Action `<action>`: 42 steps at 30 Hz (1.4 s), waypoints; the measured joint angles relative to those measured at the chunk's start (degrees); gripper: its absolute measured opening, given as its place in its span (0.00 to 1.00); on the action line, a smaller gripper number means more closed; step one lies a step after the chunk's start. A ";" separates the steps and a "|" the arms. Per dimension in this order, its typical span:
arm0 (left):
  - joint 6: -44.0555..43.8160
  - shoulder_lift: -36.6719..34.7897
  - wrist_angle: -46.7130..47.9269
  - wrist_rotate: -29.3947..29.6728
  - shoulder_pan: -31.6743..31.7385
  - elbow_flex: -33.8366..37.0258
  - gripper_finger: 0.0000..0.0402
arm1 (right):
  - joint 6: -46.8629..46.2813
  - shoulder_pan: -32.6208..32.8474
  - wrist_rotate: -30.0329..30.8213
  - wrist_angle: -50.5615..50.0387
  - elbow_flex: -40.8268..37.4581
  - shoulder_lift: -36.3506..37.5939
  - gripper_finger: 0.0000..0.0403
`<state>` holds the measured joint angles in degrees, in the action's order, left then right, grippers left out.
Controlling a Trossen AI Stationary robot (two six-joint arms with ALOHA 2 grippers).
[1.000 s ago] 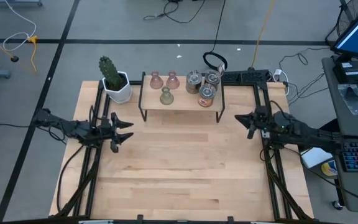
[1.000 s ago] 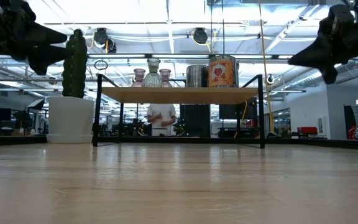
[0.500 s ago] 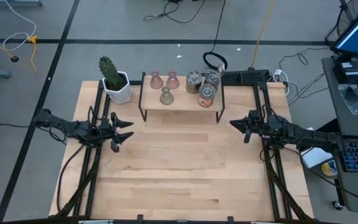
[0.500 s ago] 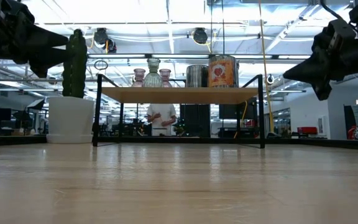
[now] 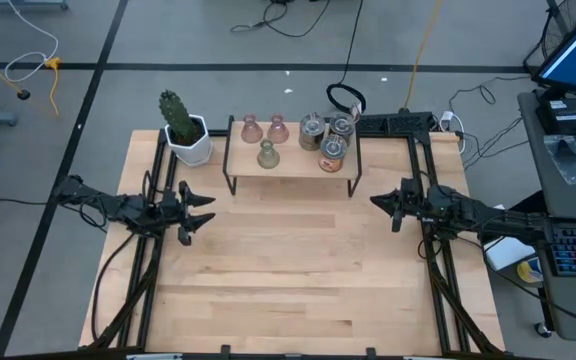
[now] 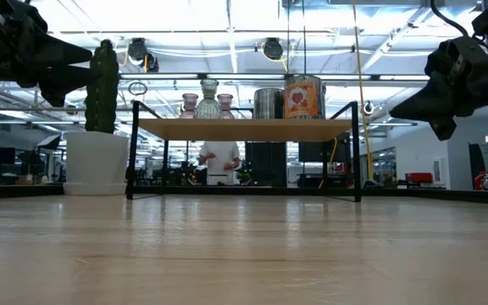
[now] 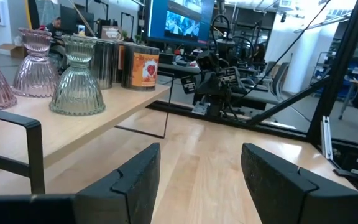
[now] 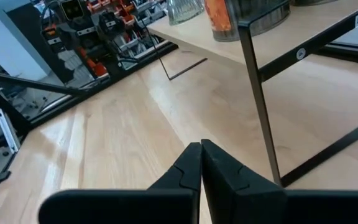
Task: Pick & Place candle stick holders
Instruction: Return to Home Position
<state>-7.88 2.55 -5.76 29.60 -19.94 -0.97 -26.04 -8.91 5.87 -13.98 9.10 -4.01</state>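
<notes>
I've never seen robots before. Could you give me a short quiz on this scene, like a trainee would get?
1. True or false: all three holders stand on the shelf.
2. Which arm's jaws are shut? A. left arm B. right arm C. both
3. Fill in: on the table, beside the shelf, stands a potted ____.
Key: 1 true; 2 B; 3 cactus.
</notes>
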 joint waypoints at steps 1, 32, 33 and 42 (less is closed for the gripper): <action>0.00 0.00 0.00 0.00 0.00 0.00 0.56 | 0.20 0.00 -0.05 -0.05 0.00 0.00 0.01; -1.33 0.04 -0.02 0.09 0.00 0.00 0.56 | 9.27 0.00 -4.44 4.78 -0.37 0.00 0.00; -1.33 0.04 -0.02 0.09 0.00 -0.02 0.56 | 9.03 0.00 -4.44 4.78 -0.37 0.00 0.00; -1.33 0.07 -0.02 0.09 -0.01 -0.02 0.56 | 8.79 0.00 -4.44 4.94 -0.28 0.00 0.01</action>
<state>-9.21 2.61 -5.78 29.69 -19.96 -0.99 -17.26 -8.91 1.43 -9.04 8.82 -4.01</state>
